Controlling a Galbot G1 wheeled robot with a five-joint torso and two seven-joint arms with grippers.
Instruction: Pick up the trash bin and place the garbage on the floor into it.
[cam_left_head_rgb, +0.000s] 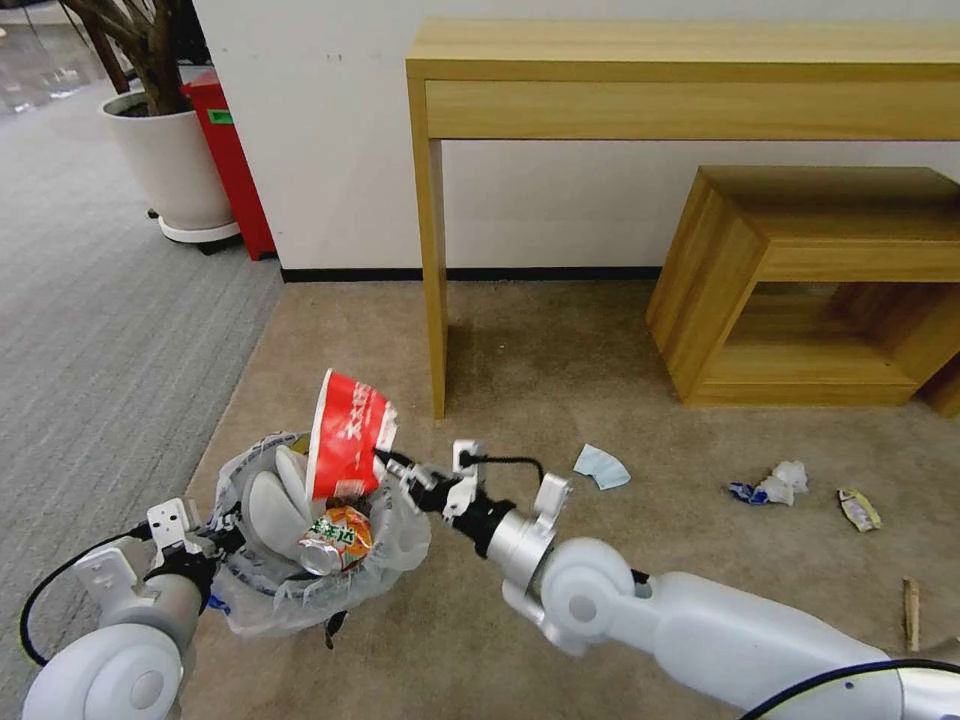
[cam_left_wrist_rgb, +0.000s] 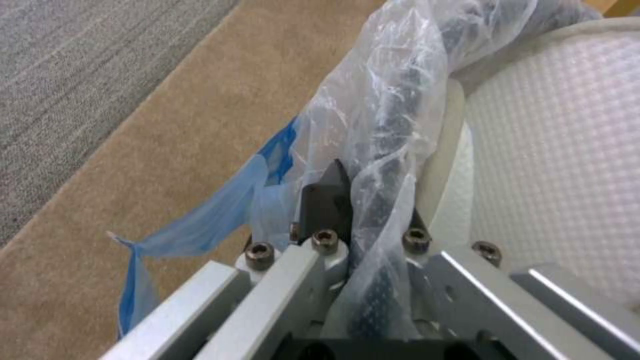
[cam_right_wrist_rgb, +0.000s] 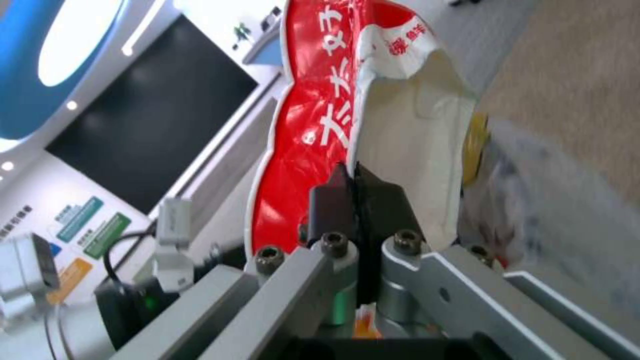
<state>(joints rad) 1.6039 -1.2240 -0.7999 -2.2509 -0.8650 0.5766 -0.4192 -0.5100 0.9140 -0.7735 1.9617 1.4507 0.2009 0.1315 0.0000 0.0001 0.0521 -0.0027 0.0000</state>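
My left gripper (cam_left_head_rgb: 222, 527) (cam_left_wrist_rgb: 363, 200) is shut on the rim of the trash bin (cam_left_head_rgb: 255, 590) (cam_left_wrist_rgb: 413, 85), a small bin lined with a clear crinkly bag, held above the beige floor (cam_left_head_rgb: 560, 390). White slippers (cam_left_head_rgb: 270, 510) (cam_left_wrist_rgb: 553, 165) and a crushed can (cam_left_head_rgb: 338, 540) lie inside it. My right gripper (cam_left_head_rgb: 385, 462) (cam_right_wrist_rgb: 357, 185) is shut on the edge of a red paper cup (cam_left_head_rgb: 345, 435) (cam_right_wrist_rgb: 320, 135), which stands over the bin's opening. More garbage lies on the floor to the right: a light blue face mask, crumpled paper (cam_left_head_rgb: 780, 482), a wrapper (cam_left_head_rgb: 858, 508) and a wooden stick (cam_left_head_rgb: 911, 612).
A wooden desk (cam_left_head_rgb: 690, 70) stands against the wall, its leg (cam_left_head_rgb: 432, 260) just beyond the bin. A low wooden shelf (cam_left_head_rgb: 810, 290) sits at the right. A white plant pot (cam_left_head_rgb: 170, 165) and a red bin (cam_left_head_rgb: 232, 150) stand at the back left beside grey ribbed carpet (cam_left_head_rgb: 90, 330).
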